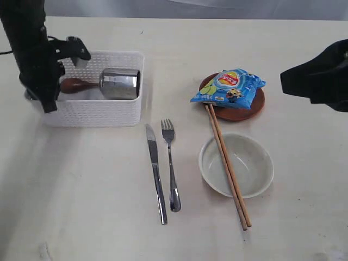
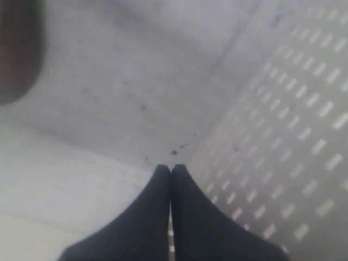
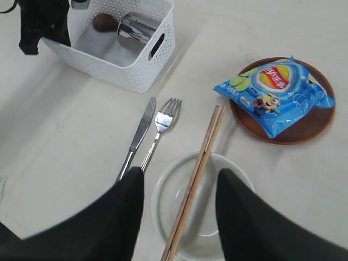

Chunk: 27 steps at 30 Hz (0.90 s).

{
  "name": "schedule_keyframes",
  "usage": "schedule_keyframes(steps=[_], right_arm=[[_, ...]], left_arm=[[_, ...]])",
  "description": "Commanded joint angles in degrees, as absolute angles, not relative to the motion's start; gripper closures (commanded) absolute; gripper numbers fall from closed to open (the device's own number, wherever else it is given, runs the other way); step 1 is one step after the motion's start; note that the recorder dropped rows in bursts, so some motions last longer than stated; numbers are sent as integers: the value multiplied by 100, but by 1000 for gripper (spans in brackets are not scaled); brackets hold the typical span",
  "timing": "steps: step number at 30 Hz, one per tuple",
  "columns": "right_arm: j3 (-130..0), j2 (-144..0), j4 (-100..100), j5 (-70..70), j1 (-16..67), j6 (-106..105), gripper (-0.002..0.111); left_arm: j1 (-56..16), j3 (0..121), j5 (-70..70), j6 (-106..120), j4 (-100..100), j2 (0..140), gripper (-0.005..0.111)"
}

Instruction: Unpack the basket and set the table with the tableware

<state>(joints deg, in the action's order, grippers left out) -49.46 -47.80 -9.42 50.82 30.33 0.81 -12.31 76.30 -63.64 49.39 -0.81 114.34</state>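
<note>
The white lattice basket (image 1: 95, 111) stands at the left of the table (image 1: 81, 206). In it lie a steel cup (image 1: 119, 83) on its side and a reddish-brown wooden spoon (image 1: 76, 85). My left arm (image 1: 38, 65) hangs over the basket's left end. My left gripper (image 2: 171, 169) is shut, at the basket's rim by its near left corner. The knife (image 1: 155, 174) and fork (image 1: 171, 163) lie side by side mid-table. Chopsticks (image 1: 228, 166) rest across the pale bowl (image 1: 261, 179). My right gripper (image 3: 179, 176) is open, high above the bowl (image 3: 160, 185).
A blue chip bag (image 1: 228, 87) lies on the brown plate (image 1: 239, 113) behind the bowl. My right arm (image 1: 318, 76) is at the right edge of the exterior view. A dark brown blur (image 2: 19, 49) shows at the edge of the left wrist view.
</note>
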Motion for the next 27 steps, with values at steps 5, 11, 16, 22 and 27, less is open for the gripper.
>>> schedule_keyframes(steps=[5, 11, 16, 22, 27], right_arm=[[-4925, -4752, -1379, 5003, 3040, -281, 67], [-4925, -4752, -1658, 5111, 3040, -497, 67], [-4925, -4739, -1680, 5277, 3040, -564, 67], [-4925, -4739, -1680, 5288, 3040, -563, 67], [-4925, -4739, -1666, 5252, 3040, -563, 67]], left_arm=[[-1219, 6159, -6996, 5046, 474, 10193, 107], [-1230, 5455, -6996, 5773, 1951, 9519, 107], [-1335, 5417, -6996, 5403, 2683, 9440, 107], [-1399, 5879, -6749, 4429, 2243, 9440, 106], [-1399, 6408, -6541, 4275, 1855, 9359, 87]])
